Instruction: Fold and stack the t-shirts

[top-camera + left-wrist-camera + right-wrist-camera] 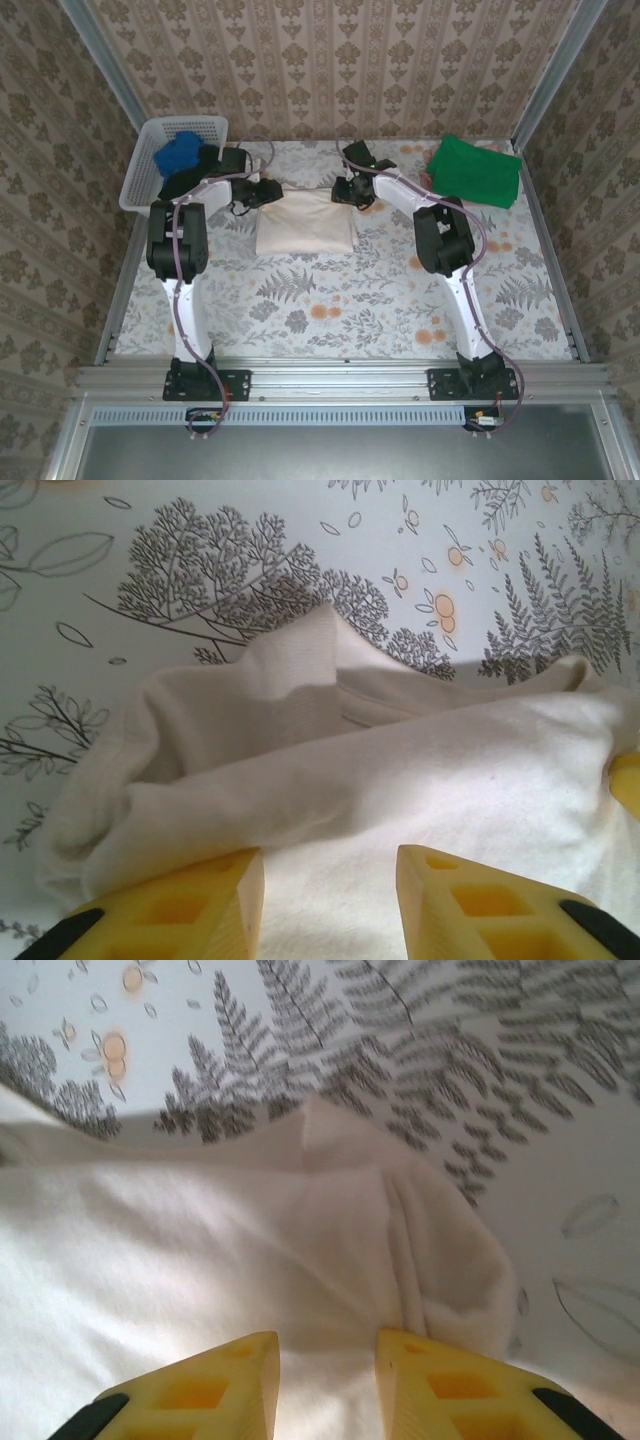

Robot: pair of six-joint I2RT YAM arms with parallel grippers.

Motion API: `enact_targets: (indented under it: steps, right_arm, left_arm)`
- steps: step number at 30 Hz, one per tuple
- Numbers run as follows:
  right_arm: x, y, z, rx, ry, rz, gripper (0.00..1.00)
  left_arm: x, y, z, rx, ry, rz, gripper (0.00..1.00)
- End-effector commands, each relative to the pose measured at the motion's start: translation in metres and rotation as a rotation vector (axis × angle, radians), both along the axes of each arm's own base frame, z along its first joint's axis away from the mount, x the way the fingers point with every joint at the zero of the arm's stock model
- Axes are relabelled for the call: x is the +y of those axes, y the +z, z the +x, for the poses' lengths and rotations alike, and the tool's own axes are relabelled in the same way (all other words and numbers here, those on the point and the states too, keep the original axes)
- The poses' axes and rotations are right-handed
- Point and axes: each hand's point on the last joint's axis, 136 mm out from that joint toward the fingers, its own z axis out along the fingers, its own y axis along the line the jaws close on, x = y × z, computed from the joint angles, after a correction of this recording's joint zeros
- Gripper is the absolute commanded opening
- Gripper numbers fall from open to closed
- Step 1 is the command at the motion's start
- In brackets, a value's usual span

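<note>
A bench (pixel 400 300) covered in fern-and-flower printed cloth fills the middle of the top view. On it a cream, soft cloth t-shirt (pixel 305 225) lies folded into a rectangle just above the frame's centre. A white plastic lattice basket (pixel 140 170) holding a blue t-shirt (pixel 180 157) and a black t-shirt (pixel 185 182) sits at upper left, and a folded bright green t-shirt (pixel 475 172) lies at upper right. The left gripper (pixel 330 865) hangs over the cream shirt's upper left corner and the right gripper (pixel 328 1345) over its upper right corner, each with yellow fingers parted and smooth cloth showing in the gap.
</note>
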Motion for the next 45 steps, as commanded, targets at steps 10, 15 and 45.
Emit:
enact_targets:
  steps: [10, 15, 45]
  right_arm:
    - [-0.014, 0.029, -0.053, -0.057, 0.028, -0.020, 0.69]
    - [-0.011, -0.002, -0.054, 0.004, 0.047, -0.045, 0.72]
    - [0.001, -0.011, -0.055, 0.033, 0.074, -0.038, 0.16]
  left_arm:
    - [0.004, 0.059, -0.060, -0.136, -0.001, 0.072, 0.57]
    - [0.011, 0.023, -0.080, -0.060, 0.017, 0.092, 0.57]
    - [-0.018, -0.020, -0.095, 0.040, -0.043, 0.024, 0.53]
